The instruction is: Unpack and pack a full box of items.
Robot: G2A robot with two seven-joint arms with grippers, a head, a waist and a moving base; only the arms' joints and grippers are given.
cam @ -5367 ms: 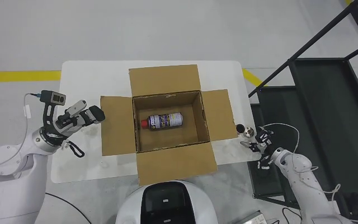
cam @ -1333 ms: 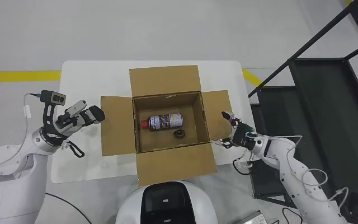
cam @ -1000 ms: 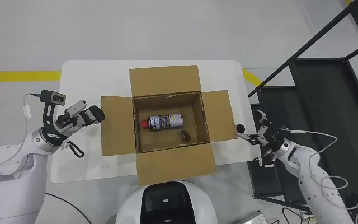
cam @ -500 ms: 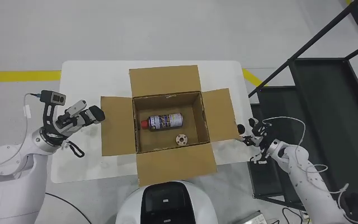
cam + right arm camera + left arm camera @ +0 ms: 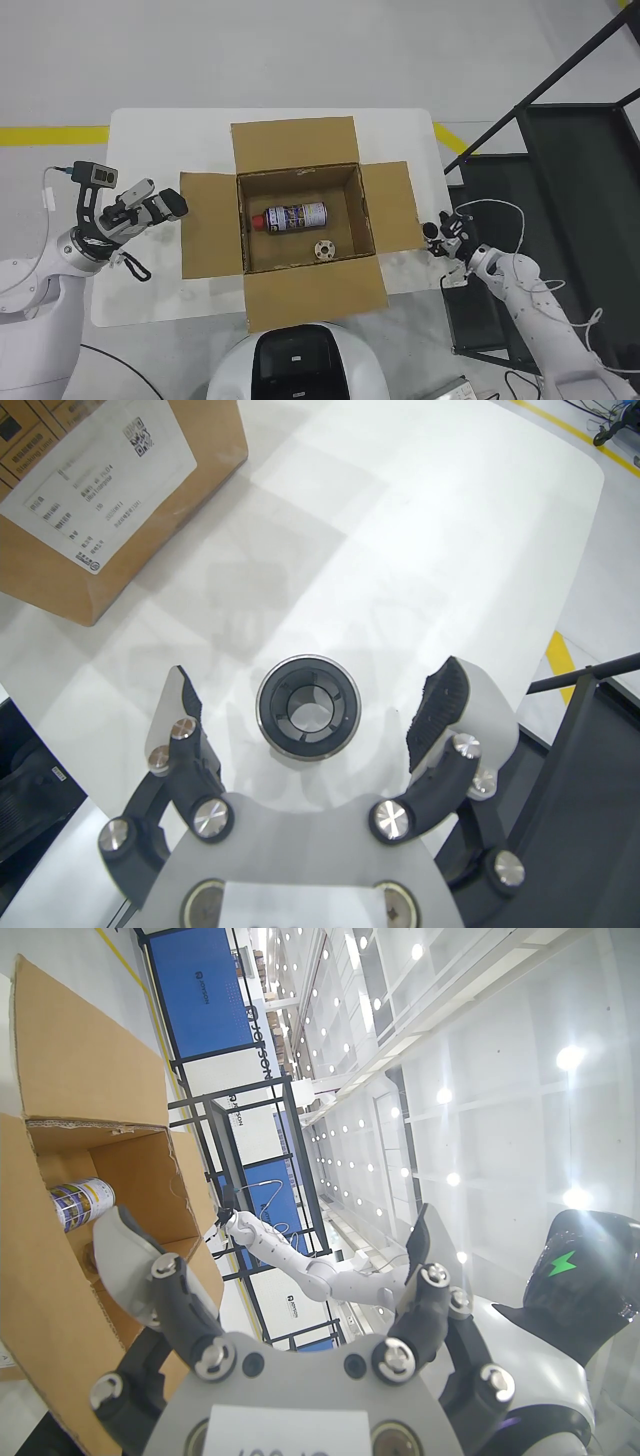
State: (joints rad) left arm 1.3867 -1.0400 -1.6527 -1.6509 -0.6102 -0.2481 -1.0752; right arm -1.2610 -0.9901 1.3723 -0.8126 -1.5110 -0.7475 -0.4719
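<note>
Change: a small round metal ring (image 5: 322, 247) now lies on the floor of the open brown cardboard box (image 5: 296, 141), just near-right of the red-capped spray can (image 5: 290, 215) lying on its side. It wasn't there seconds ago and has stopped shifting. The right gripper (image 5: 314, 680) is back at the white table (image 5: 160, 140)'s right edge, wide open and empty, straddling a black steel-rimmed round bushing (image 5: 308, 714) without touching it. The left gripper (image 5: 270, 1223) is open, empty, unmoved left of the box. Looks like packing: one part in, next pick lined up.
</note>
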